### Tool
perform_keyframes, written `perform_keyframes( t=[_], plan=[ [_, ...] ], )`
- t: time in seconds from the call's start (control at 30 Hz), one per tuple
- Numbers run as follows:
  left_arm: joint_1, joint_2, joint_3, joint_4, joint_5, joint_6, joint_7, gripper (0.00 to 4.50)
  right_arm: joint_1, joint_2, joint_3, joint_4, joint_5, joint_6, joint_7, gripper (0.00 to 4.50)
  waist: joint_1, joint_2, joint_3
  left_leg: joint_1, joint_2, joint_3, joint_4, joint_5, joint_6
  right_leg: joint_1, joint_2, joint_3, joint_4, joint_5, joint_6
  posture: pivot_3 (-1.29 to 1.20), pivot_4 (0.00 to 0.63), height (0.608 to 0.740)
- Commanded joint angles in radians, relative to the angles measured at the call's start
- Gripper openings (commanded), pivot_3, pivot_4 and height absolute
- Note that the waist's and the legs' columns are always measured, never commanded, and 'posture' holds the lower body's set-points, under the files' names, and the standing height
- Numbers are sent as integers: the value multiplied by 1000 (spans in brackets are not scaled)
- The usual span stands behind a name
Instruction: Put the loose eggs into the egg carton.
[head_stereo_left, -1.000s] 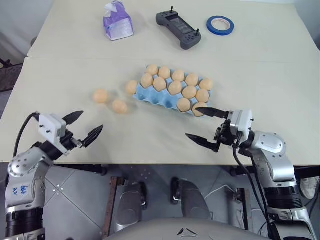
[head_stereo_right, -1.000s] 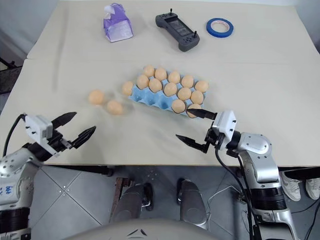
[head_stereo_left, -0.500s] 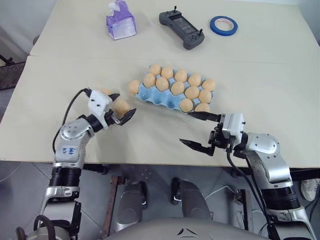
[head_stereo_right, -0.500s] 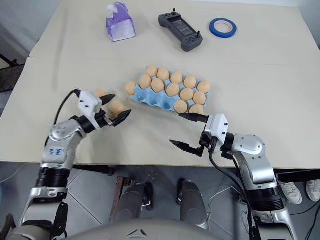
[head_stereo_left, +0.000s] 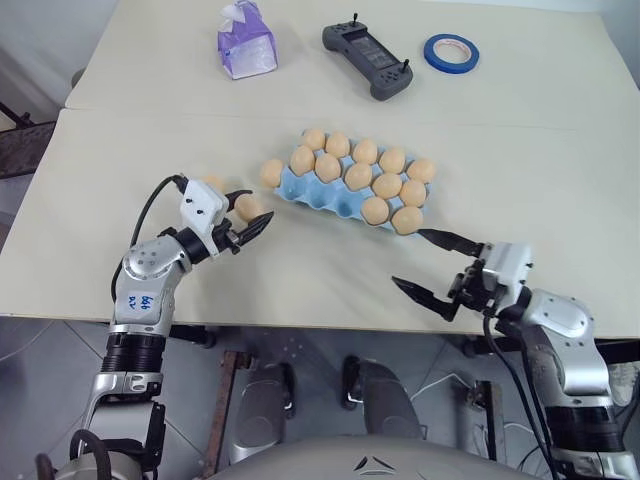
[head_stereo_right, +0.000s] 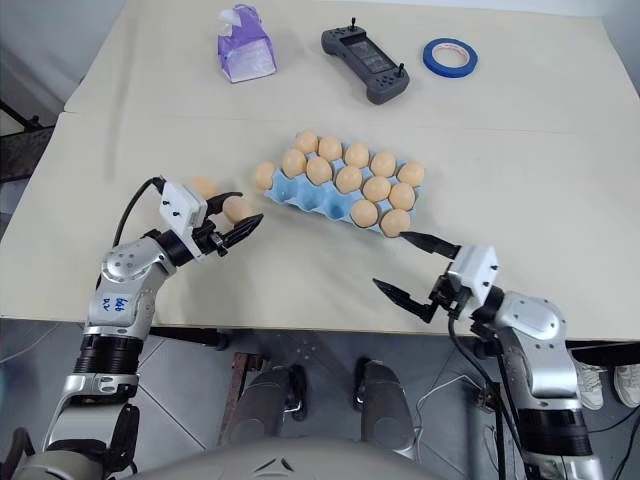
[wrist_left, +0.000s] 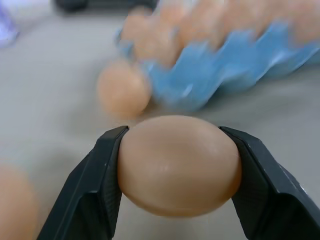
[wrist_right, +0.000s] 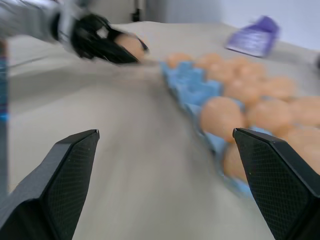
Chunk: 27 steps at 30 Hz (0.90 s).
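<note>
One smooth oval egg (wrist_left: 178, 164) sits clamped in the left jaws (wrist_left: 178, 170); right jaws (head_stereo_right: 417, 270) gape beside the moulded carton (head_stereo_right: 318, 194).

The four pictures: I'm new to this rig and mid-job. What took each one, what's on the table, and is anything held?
This is a two-armed humanoid robot. The two wide pictures come from its head, looking down at a beige table; the two close ones come from cameras on each wrist.

On the table: a blue egg carton mostly filled with eggs, an egg at its left end, another farther left, a purple tissue pack, a dark handheld controller and a roll of blue tape.

The left gripper is closed on one egg. The right gripper is open and empty, near the carton's right end.
</note>
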Motion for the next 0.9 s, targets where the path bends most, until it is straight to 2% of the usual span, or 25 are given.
perform_keyframes(
  t=[0.03, 0.17, 0.3, 0.5, 0.7, 0.8, 0.9],
  plan=[
    [-66, -8, -63, -45, -10, 21, -71, 2534, 24, 5, -47, -24, 3, -35, -43, 4500, 4, 0, 0, 0, 0, 0, 0, 0, 0, 0, 0, 0, 0, 0, 0, 0, 150, 740],
    [-155, -58, -133, 12, 21, 11, -100, 2534, 32, 15, -59, -12, -14, -53, -89, 4500, 11, 0, 0, 0, 0, 1, 3, 0, 0, 0, 1, 0, 0, 1, 1, 0, 150, 740],
    [-276, -144, -189, 189, 91, -61, -73, 2534, 36, 24, -50, -26, -13, -57, -116, 4500, 14, 0, 0, -1, 0, 0, 9, -1, 3, 2, 1, 0, 2, 1, 2, 0, 150, 740],
    [-415, -257, -208, 459, 142, -160, -55, 2534, 58, 36, -30, -81, -16, -52, -160, 4500, 14, -1, 0, -2, 0, 1, 10, 0, 8, 2, 1, -1, 1, 2, 3, 0, 150, 740],
    [-459, -302, -208, 574, 165, -232, -65, 4418, 94, 36, -26, -133, -16, -41, -192, 4500, 14, -1, 1, -2, 0, 1, 10, -1, 9, 2, 1, -3, -1, 2, 4, 0, 150, 740],
    [-450, -288, -211, 566, 176, -252, -76, 4466, 110, 41, -15, -158, -21, -35, -211, 4500, 14, -1, 1, -2, 0, 1, 10, -1, 10, 2, 1, -4, 0, 2, 4, 0, 150, 740],
    [-398, -238, -186, 460, 147, -233, -113, 4466, 105, 45, 1, -169, -11, -29, -212, 4500, 9, -1, 1, -2, 0, 1, 11, -1, 10, 2, 1, -4, 0, 2, 4, 0, 150, 740]
  ],
)
